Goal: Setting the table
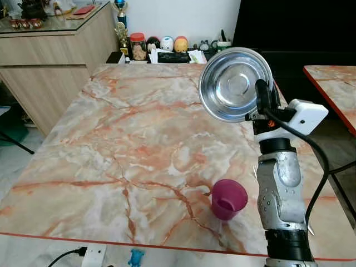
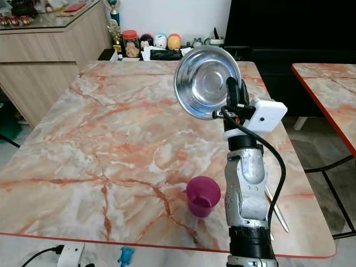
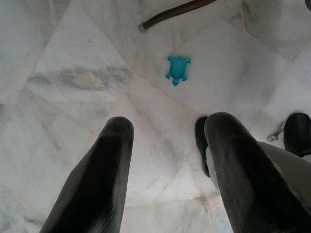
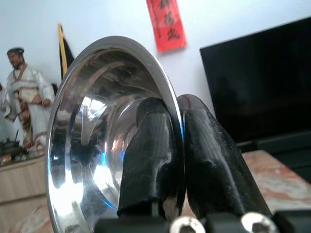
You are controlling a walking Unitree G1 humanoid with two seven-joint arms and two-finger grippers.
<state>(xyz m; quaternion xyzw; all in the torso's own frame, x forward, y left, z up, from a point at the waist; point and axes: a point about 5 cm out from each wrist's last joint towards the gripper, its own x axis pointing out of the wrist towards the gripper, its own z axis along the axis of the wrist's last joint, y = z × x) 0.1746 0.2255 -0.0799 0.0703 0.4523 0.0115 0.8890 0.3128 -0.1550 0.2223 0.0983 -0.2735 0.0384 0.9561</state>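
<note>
Bowl (image 1: 236, 83) rim's pinched by the right gripper (image 1: 261, 103), tipped on edge, table (image 1: 122, 139) below, purple cup (image 1: 228, 199) at 7 o'clock.

Utensil (image 2: 276, 208) mostly hidden behind right arm; second table (image 1: 332, 89) cut by edge.

Silver bowl (image 1: 236, 83); magenta cup (image 1: 228, 199); pink-orange veined marble table (image 1: 111, 139); turquoise turtle toy (image 3: 177, 69)
</note>
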